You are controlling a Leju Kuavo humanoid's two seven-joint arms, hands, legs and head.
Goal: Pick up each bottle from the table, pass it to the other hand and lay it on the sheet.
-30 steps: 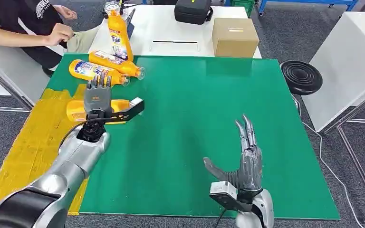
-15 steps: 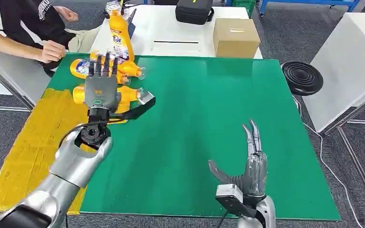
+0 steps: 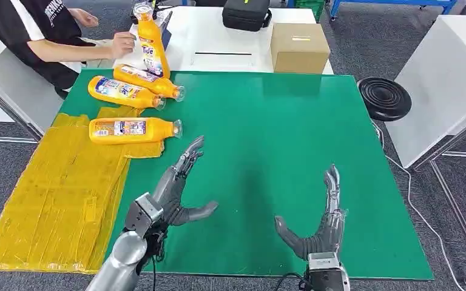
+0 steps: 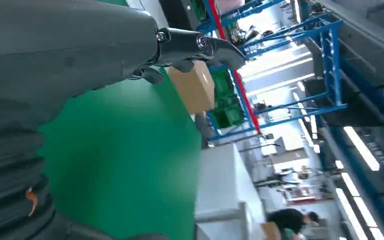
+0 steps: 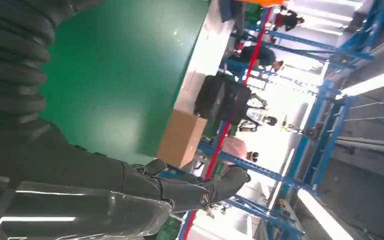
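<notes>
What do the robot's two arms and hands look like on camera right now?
Both arms are silver metal. The left hand and the right hand are dark grey, with slim dark fingers and a thicker grey thumb. Each wrist carries a boxy grey camera block, with a thin black cable below it. The wrist views show a grey ribbed cover.

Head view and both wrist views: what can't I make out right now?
- Upright orange Tide bottle: its base, in the head view, hidden by the lying orange bottles.
- Yellow plastic sheet: the part hidden under the bottle lying on it.
- Left hand and right hand: thumb tips, cropped in wrist views.
</notes>
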